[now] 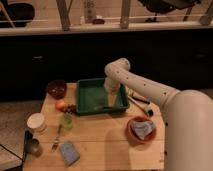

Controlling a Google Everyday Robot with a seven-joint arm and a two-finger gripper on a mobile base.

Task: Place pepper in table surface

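Observation:
The dark green tray [86, 88] sits at the back middle of the light wooden table surface [105, 140]. My arm reaches in from the right, and my gripper [111, 98] hangs down inside the tray near its right half. A slim pale yellow-green pepper [101, 107] lies on the tray floor near the front rim, just below and left of the gripper. I cannot tell whether the gripper touches it.
A dark red bowl [56, 88] stands left of the tray, with an orange fruit [60, 105] and a light-green cup [66, 121] in front of it. A white cup [36, 122], fork [56, 138] and blue sponge [69, 152] lie front left. An orange bowl with a cloth [141, 130] stands front right.

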